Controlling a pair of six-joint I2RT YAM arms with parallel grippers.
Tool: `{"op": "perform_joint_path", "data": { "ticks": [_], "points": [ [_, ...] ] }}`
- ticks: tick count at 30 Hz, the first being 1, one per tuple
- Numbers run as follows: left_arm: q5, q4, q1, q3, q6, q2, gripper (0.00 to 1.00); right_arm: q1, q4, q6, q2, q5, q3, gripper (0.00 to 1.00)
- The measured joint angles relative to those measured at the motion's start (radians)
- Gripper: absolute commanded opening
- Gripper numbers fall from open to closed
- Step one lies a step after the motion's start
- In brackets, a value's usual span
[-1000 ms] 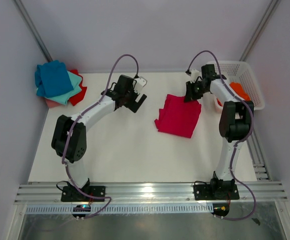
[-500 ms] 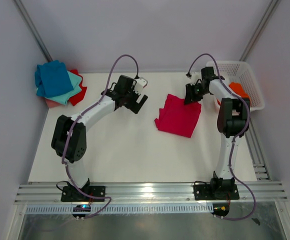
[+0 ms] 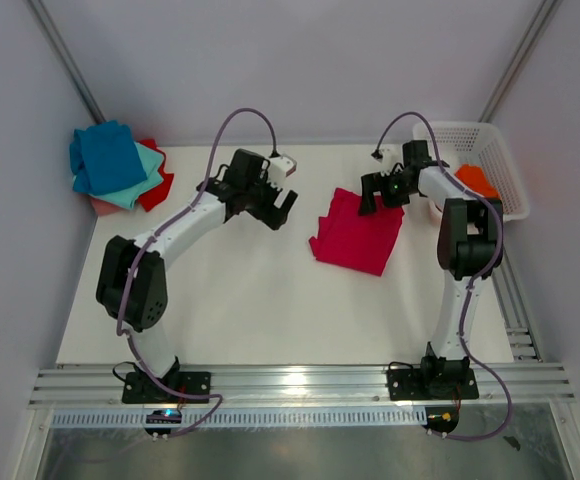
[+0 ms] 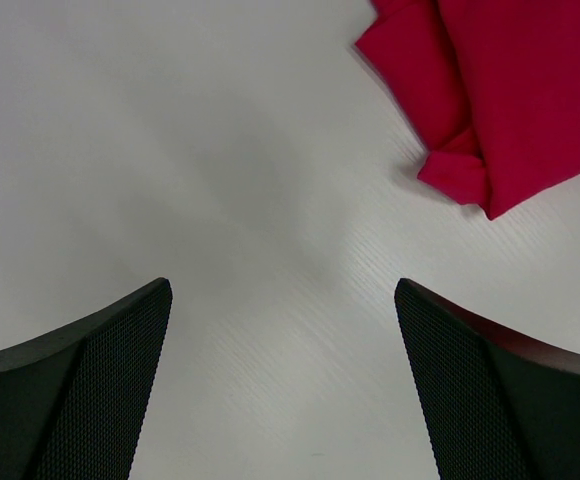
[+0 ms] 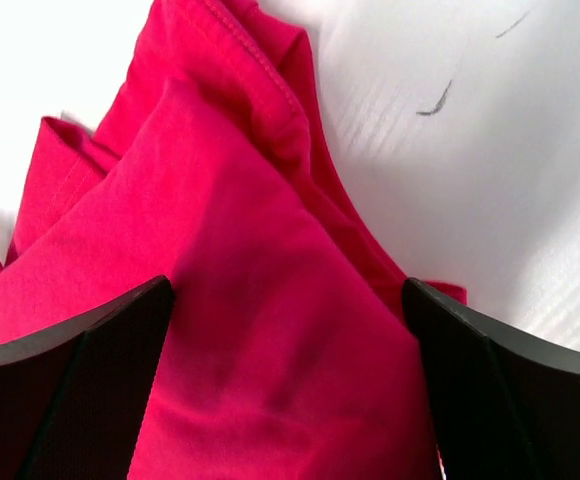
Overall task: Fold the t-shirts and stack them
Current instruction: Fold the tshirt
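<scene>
A crimson t-shirt (image 3: pixel 355 235) lies folded on the white table, right of centre. My right gripper (image 3: pixel 378 195) hangs over its far corner with the jaws wide open; in the right wrist view the crimson cloth (image 5: pixel 270 330) lies loose between the fingers (image 5: pixel 70 400), gripped by neither. My left gripper (image 3: pixel 280 205) stands open to the left of the shirt, above bare table (image 4: pixel 220 180), and the left wrist view shows the shirt's folded edge (image 4: pixel 510 100) at upper right. Folded blue (image 3: pixel 107 155), teal (image 3: pixel 142 182), red (image 3: pixel 160 185) and pink (image 3: pixel 100 206) t-shirts are stacked at the far left corner.
A white lattice basket (image 3: pixel 490 145) stands at the far right with an orange t-shirt (image 3: pixel 478 180) in it. Grey walls close in on the left, right and back. The metal rail (image 3: pixel 290 382) with both arm bases runs along the near edge.
My right gripper has opened and come down over the crimson shirt's far corner. The left arm has shifted slightly to the right, still open.
</scene>
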Motion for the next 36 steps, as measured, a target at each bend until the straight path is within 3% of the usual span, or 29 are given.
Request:
{"op": "perform_joint_path", "data": {
  "ticks": [11, 17, 26, 36],
  "points": [
    [0.292, -0.009, -0.001, 0.043, -0.035, 0.048, 0.93, 0.012, 0.301, -0.082, -0.434, 0.084, -0.301, 0.99],
    [0.37, -0.034, -0.004, 0.076, -0.037, 0.117, 0.92, 0.02, 0.389, -0.107, -0.557, 0.095, -0.386, 0.99],
    [0.423, -0.114, -0.012, 0.077, -0.009, 0.159, 0.9, 0.021, 0.185, -0.176, -0.489, -0.181, -0.348, 0.99],
    [0.4, -0.141, -0.012, 0.073, 0.044, 0.145, 0.9, 0.021, 0.012, -0.206, -0.285, -0.297, -0.214, 0.99]
  ]
}}
